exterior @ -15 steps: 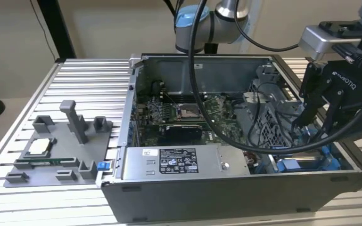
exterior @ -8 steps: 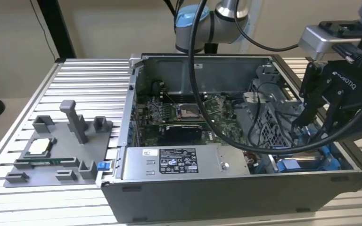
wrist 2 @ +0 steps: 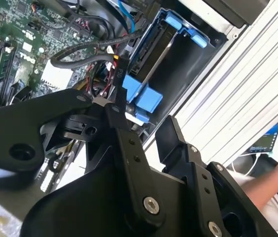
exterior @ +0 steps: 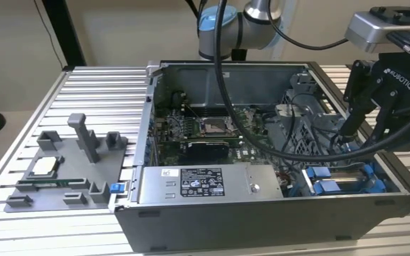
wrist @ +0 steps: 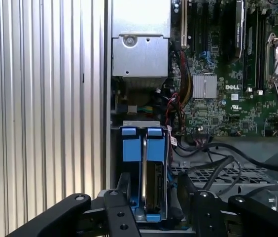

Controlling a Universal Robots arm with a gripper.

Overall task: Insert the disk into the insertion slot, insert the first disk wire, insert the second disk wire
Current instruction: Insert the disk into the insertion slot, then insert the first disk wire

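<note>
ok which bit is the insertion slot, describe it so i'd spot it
Find the open grey computer case on the slatted table. Along its near wall, go past the silver box toward the exterior view's right. The insertion slot is the corner bay there, the case's one part with bright blue plastic rails.

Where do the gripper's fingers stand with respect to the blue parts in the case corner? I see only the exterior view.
Observer: In the first wrist view the gripper is open, with one finger on each side of the disk.
Operator: Is the disk inside the bay?
Observer: Yes. In the second wrist view it stands on edge in the insertion slot, its blue tabs towards the gripper.
Operator: Is anybody near?
Observer: In the second wrist view a person's arm shows beyond the edge of the table.
</note>
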